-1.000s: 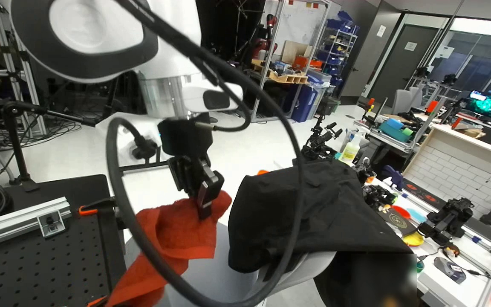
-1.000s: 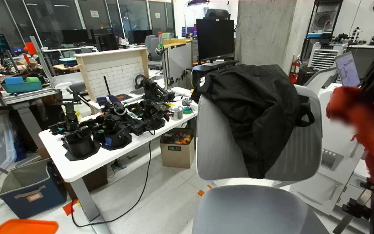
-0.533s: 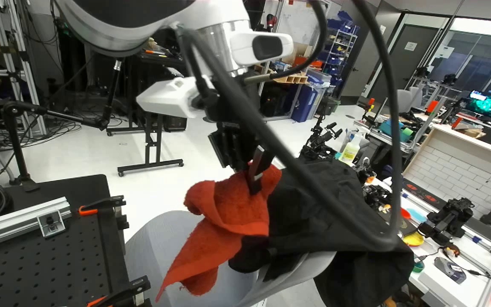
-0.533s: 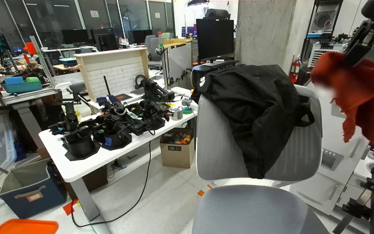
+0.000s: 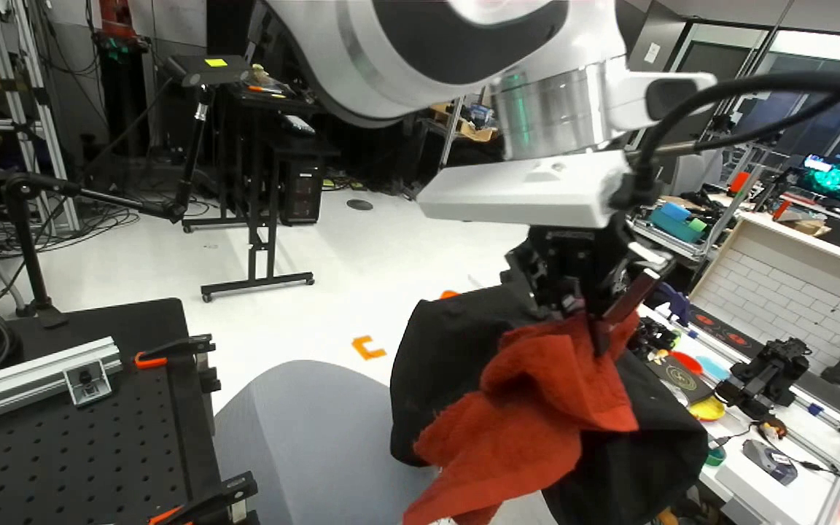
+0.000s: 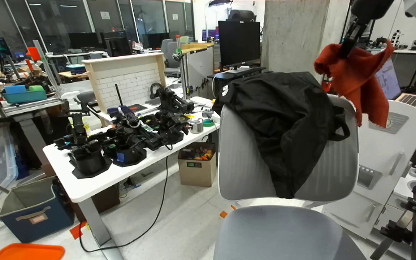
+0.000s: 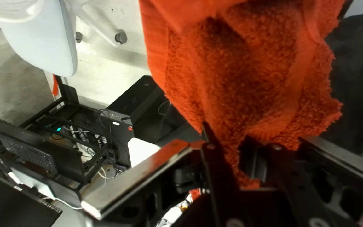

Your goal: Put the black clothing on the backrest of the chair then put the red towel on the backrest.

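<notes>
Red-orange terry towel (image 6: 362,80) and black two-fingered gripper (image 6: 344,53) have moved toward ten o'clock in an exterior view; nearly closed jaws pinch the towel, hanging at two o'clock from the matte-black fabric garment (image 6: 287,119) draped over the rounded light-grey chair backrest (image 6: 242,159).

The backrest (image 6: 242,159) bears black clothing (image 6: 287,119); the table (image 6: 80,188) (white), black machinery (image 6: 89,160).

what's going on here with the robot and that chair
A robot arm has a red towel pinched in its gripper, close by the upper part of the backrest of a grey chair. Black clothing is already draped over that backrest. The towel hangs from the gripper, not yet let go; whether it touches the backrest, I can't tell.
</notes>
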